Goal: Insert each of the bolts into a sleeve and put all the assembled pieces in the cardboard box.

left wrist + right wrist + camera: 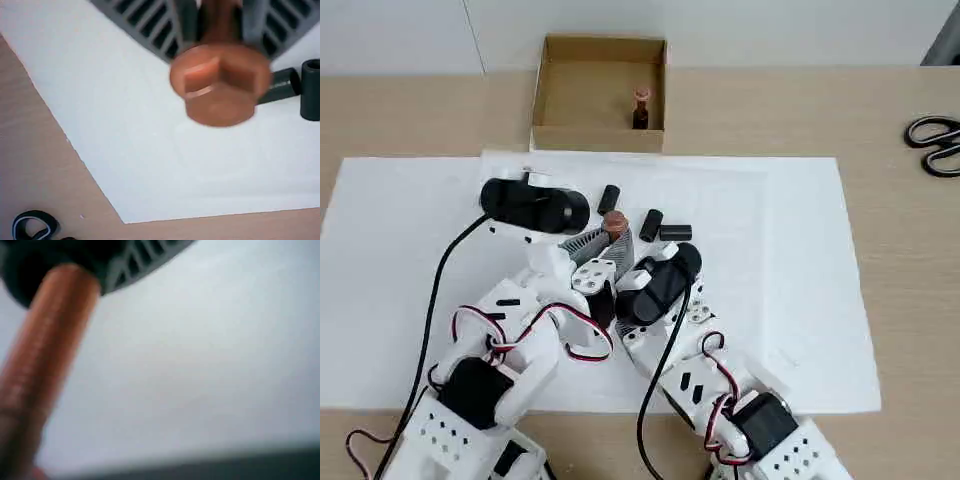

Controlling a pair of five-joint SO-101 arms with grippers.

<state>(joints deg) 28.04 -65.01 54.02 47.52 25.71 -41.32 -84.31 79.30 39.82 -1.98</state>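
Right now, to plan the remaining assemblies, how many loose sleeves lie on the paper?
3: one sleeve nearest the box, two more close together beside it. Others may be hidden.

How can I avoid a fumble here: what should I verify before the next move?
1. Bolt secured in the left tool: ok, its fingers clamp the shank.
2. Sleeve fitted on the shank: cannot tell; something dark meets its end in the right wrist view.
3. Loose sleeves available: ok, three lie on the paper beside the bolt.
4. Cardboard box ready: ok, one assembled piece stands inside, with bare floor beside it.
5. Scissors out of the way: ok, far off at the table's edge.
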